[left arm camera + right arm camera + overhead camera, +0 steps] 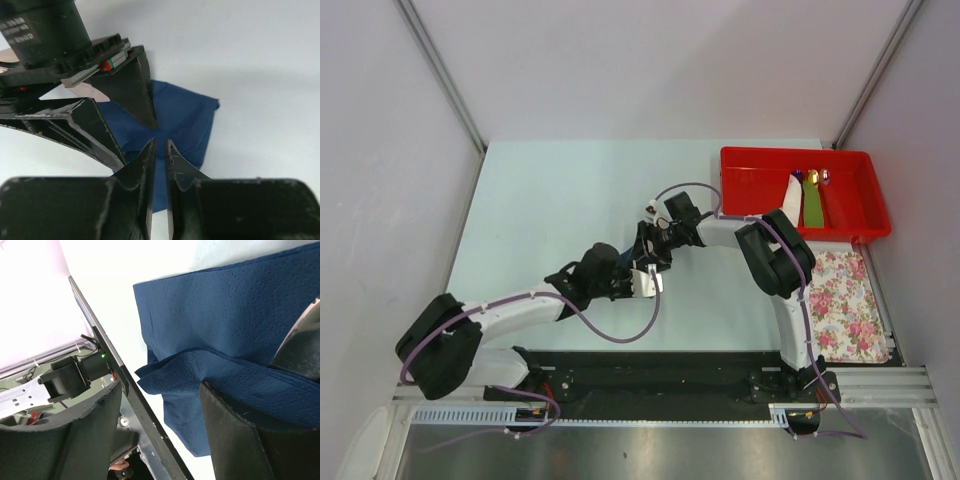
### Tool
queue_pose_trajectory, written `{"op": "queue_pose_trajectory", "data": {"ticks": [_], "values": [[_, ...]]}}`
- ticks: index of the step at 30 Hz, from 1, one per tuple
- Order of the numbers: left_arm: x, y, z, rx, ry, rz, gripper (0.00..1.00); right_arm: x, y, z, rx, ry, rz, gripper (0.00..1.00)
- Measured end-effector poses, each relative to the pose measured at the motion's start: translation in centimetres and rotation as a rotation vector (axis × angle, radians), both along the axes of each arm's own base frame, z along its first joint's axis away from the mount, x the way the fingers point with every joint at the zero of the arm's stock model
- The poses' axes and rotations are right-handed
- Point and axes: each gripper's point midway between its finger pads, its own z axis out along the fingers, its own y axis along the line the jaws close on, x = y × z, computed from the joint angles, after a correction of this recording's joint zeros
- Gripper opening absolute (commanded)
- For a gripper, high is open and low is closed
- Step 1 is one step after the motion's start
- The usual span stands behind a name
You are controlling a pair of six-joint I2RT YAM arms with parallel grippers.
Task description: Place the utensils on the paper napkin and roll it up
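The paper napkin (pixel 185 115) is dark navy and lies on the pale table with a raised fold along its near side; it also shows in the right wrist view (pixel 225 305). My left gripper (pixel 160 143) has its jaws almost together, above the napkin, holding nothing. My right gripper (pixel 160 385) is open, with one finger (pixel 240 440) resting on the napkin and the other off its edge. Its fingers (pixel 132 95) stand just beyond my left fingertips. In the top view both grippers (pixel 645 258) meet at the table's middle and hide the napkin. A dark grey utensil shows on the napkin, partly under the fold.
A red bin (pixel 728 185) at the back right holds a green strip, a white piece and small shiny items. A pink-flowered white cloth (pixel 850 300) lies in front of it along the right edge. The arms' base rail runs along the near edge.
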Motion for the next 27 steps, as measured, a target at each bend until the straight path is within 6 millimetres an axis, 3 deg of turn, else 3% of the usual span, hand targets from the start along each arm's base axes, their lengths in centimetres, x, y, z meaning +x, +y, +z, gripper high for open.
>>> {"op": "queue_pose_trajectory", "data": {"ticks": [12,17,23,27], "values": [[2.1,0.6,-5.0,0.244,-0.108,0.008,0.14,0.0,0.0,0.0,0.000,0.004,-0.004,0.67],[2.4,1.1,-5.6,0.295,-0.120,0.006,0.10,0.1,-0.1,0.0,-0.001,0.004,-0.007,0.65],[2.0,1.6,-6.1,0.320,-0.102,-0.001,0.06,0.6,-0.6,0.0,-0.007,0.009,-0.023,0.50],[1.9,1.6,-6.1,0.320,-0.101,-0.002,0.06,2.0,-1.6,0.3,-0.013,0.006,-0.064,0.31]]}}
